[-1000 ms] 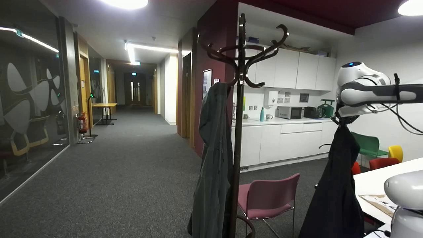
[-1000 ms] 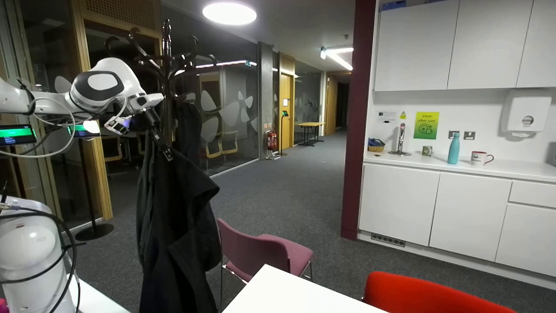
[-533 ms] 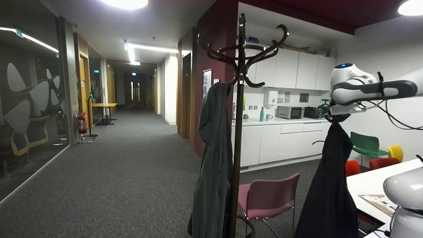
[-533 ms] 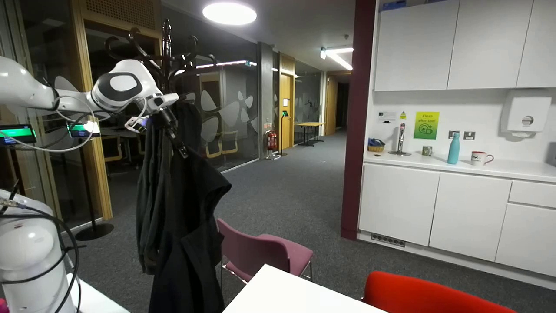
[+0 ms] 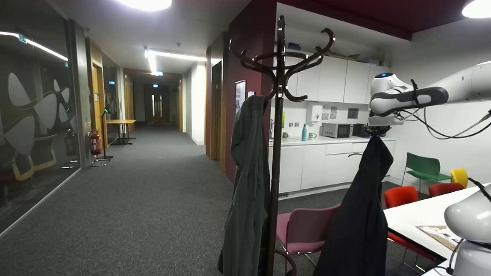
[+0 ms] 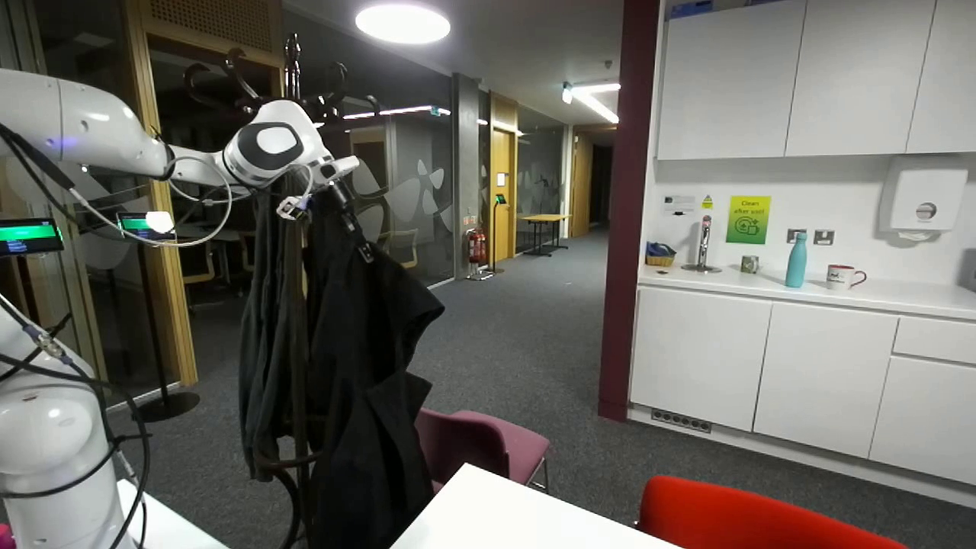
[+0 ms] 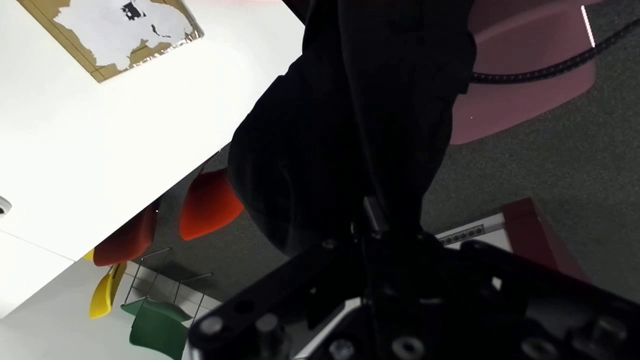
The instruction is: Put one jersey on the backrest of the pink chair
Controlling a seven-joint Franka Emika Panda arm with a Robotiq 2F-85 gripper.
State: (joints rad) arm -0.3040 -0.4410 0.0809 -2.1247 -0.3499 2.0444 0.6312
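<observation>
legibly — sign — "clean after use!"

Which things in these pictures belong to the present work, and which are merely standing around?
Belong to the work:
- long black fabric jersey
- black two-fingered gripper, shut on it
- dull pink chair

Merely around:
- long dark grey coat
- glossy brown coat stand
- bright red chair
- slim turquoise bottle
- white red-handled mug

Right of centre in an exterior view, the green poster shouts "Clean after use!" To its left, a yellow sign and a pale notice: print too small to read!
</observation>
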